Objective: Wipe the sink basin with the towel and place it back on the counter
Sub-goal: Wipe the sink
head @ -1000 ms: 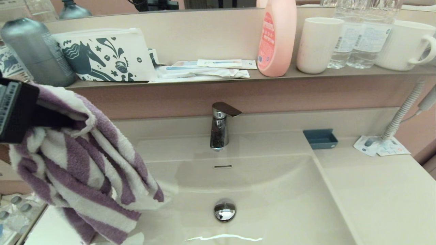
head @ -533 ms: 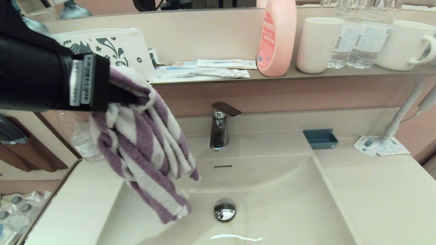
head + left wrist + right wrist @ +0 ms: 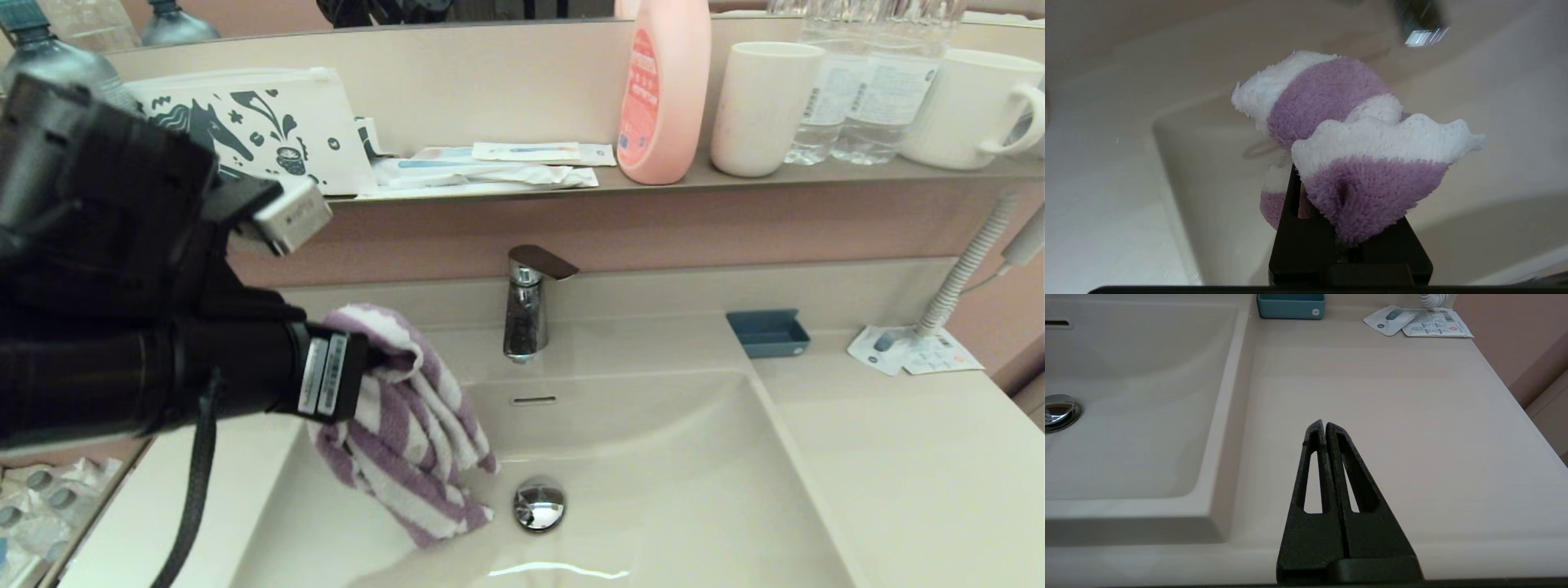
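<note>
The left gripper (image 3: 1331,228) has its fingers pinching the towel (image 3: 408,425), which hangs into the sink basin (image 3: 653,490) beside the drain plug (image 3: 539,505). The right gripper (image 3: 1325,428), fingers pressed together, hovers over the counter (image 3: 1392,416). No label is legible.

We saw a fluffy purple-and-white striped terry towel (image 3: 408,433), its pile rough and matt, pinched in the matt black plastic left gripper (image 3: 1331,220). The smooth cream-beige sink basin (image 3: 669,490) had a soft sheen and glare near its front. The round chrome drain plug (image 3: 539,505) and the chrome tap (image 3: 526,306) were mirror-glossy metal. The flat cream-beige counter (image 3: 1392,416) looked smooth with a faint satin grain. The right gripper (image 3: 1325,426) was grainy matt black plastic, its fingers pressed together.
</note>
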Robot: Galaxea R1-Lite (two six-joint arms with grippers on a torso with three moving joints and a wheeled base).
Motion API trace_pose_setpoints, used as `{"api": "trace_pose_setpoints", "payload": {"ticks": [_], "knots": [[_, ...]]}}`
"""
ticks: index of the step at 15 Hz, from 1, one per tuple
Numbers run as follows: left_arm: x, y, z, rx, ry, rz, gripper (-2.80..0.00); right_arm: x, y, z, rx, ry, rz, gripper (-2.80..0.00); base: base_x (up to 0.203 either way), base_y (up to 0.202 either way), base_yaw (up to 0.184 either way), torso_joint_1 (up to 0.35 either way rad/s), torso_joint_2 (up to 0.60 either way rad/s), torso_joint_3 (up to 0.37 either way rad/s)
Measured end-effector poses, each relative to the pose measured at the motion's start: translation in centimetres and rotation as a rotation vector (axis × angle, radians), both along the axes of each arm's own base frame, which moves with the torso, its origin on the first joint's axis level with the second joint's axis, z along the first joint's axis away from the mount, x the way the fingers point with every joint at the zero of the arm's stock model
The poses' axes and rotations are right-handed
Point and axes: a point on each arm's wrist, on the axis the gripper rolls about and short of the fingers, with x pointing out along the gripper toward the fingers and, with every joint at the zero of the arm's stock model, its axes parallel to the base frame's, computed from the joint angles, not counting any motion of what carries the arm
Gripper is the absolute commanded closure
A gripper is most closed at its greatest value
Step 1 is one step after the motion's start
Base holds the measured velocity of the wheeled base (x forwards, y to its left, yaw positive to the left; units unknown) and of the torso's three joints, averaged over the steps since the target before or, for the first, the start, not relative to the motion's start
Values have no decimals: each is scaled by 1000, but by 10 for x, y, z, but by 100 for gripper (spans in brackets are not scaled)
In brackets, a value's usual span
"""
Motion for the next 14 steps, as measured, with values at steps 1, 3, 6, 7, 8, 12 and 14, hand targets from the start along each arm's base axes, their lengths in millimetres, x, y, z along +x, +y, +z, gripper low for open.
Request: {"api": "trace_pose_setpoints", "payload": {"ticks": [1, 3, 6, 7, 8, 12, 14], "knots": [[1, 7, -17, 30, 36, 14, 0, 0, 0, 0, 0, 0, 0, 0, 0, 0, 0, 0, 0, 0], [6, 21, -48, 58, 74, 42, 0, 0, 0, 0, 0, 0, 0, 0, 0, 0, 0, 0, 0, 0], [23, 34, -80, 61, 27, 94, 0, 0, 0, 0, 0, 0, 0, 0, 0, 0, 0, 0, 0, 0], [31, 36, -89, 56, 10, 122, 0, 0, 0, 0, 0, 0, 0, 0, 0, 0, 0, 0, 0, 0], [40, 37, -98, 49, -4, 142, 0, 0, 0, 0, 0, 0, 0, 0, 0, 0, 0, 0, 0, 0], [60, 37, -149, 52, 19, 167, 0, 0, 0, 0, 0, 0, 0, 0, 0, 0, 0, 0, 0, 0], [70, 33, -170, 47, 12, 194, 0, 0, 0, 0, 0, 0, 0, 0, 0, 0, 0, 0, 0, 0]]}}
